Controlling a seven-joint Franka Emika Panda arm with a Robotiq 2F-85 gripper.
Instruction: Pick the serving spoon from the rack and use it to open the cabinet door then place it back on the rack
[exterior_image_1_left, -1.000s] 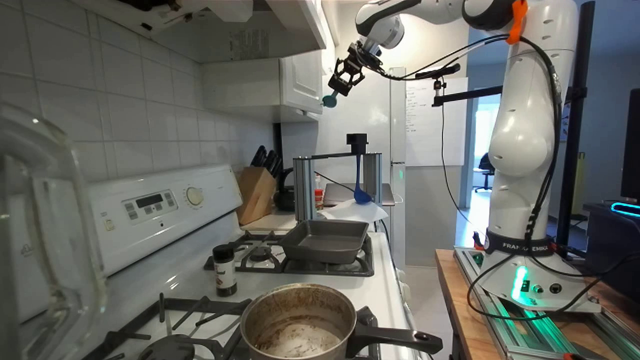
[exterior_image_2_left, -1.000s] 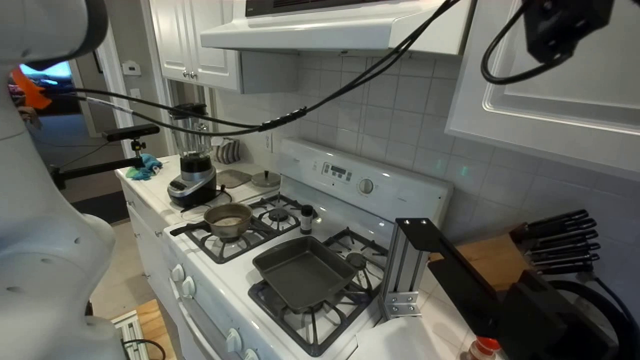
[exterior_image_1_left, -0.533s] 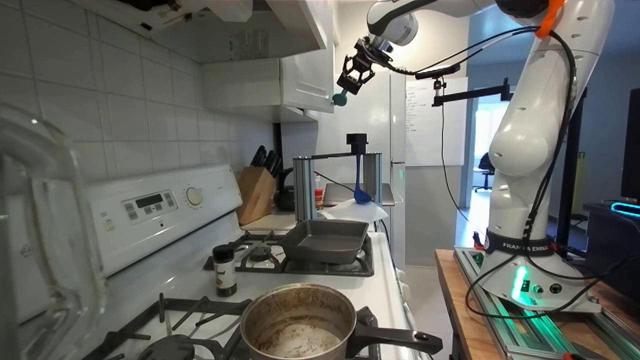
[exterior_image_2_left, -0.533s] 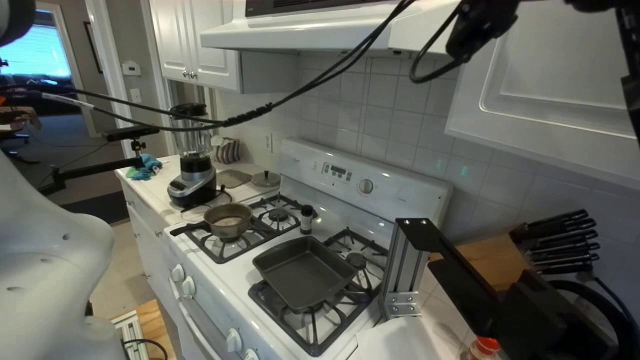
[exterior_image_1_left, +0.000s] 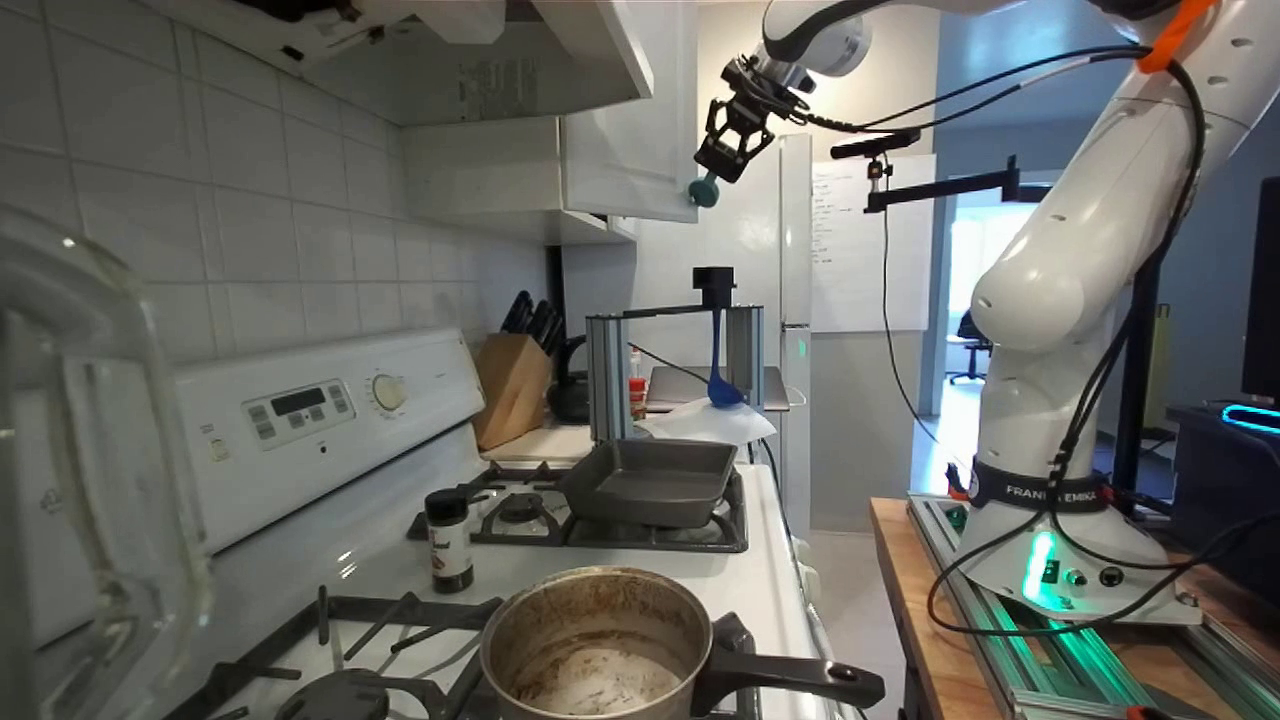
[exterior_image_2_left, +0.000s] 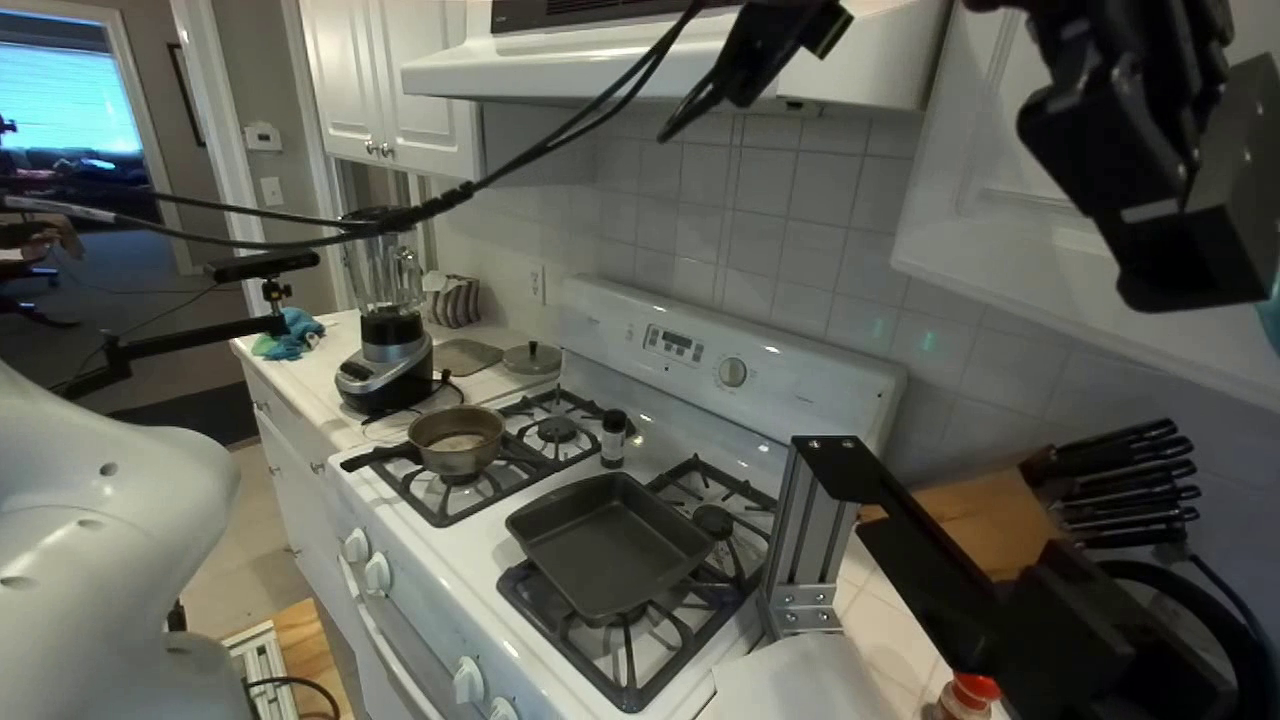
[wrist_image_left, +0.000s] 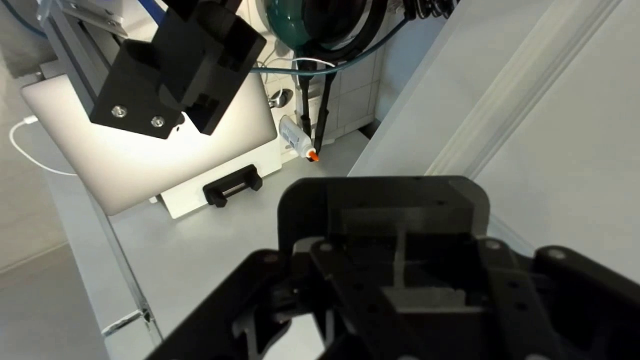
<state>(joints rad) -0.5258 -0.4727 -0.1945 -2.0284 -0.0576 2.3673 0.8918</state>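
Well below your fingers (wrist_image_left: 515, 295), from the left, the knife block (exterior_image_1_left: 513, 385) holds knives (exterior_image_1_left: 530, 315), the saucepan (exterior_image_1_left: 600, 607) shows its stained bottom, the baking pan (exterior_image_1_left: 640, 511) its dark base. Nearer, the cabinet door (exterior_image_1_left: 635, 150) stands ajar just beside the serving spoon (exterior_image_1_left: 704, 192), whose teal head juts below the fingers; contact is unclear. The fingers grip its black block (wrist_image_left: 400, 195), likely your best hold: expect it light, stiffish, slick.
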